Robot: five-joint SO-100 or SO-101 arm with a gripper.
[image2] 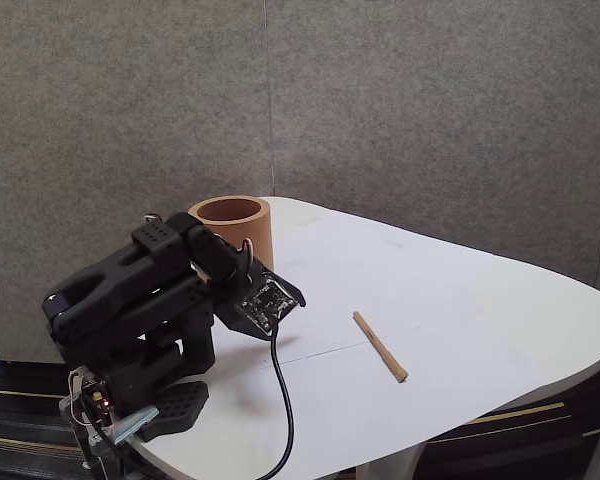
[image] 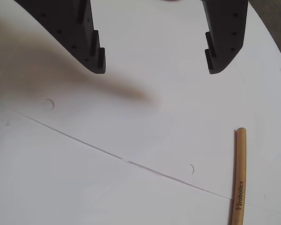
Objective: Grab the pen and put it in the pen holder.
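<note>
The pen point(image: 239, 176) is a thin tan stick with black lettering, lying flat on the white table at the lower right of the wrist view. My gripper point(image: 156, 70) hangs above the table with its two black fingers point(image: 91, 51) wide apart and nothing between them; the pen is below and to the right of them, well apart. In the fixed view the pen point(image2: 380, 347) lies near the table's middle, right of the folded black arm point(image2: 130, 300). The pen holder point(image2: 230, 228), a brown cylindrical cup, stands upright behind the arm at the table's far left.
The white table point(image2: 480, 300) has a rounded edge at right and front. A black cable point(image2: 283, 400) runs from the wrist toward the front edge. A thin seam point(image: 126, 161) crosses the tabletop. Grey wall panels stand behind.
</note>
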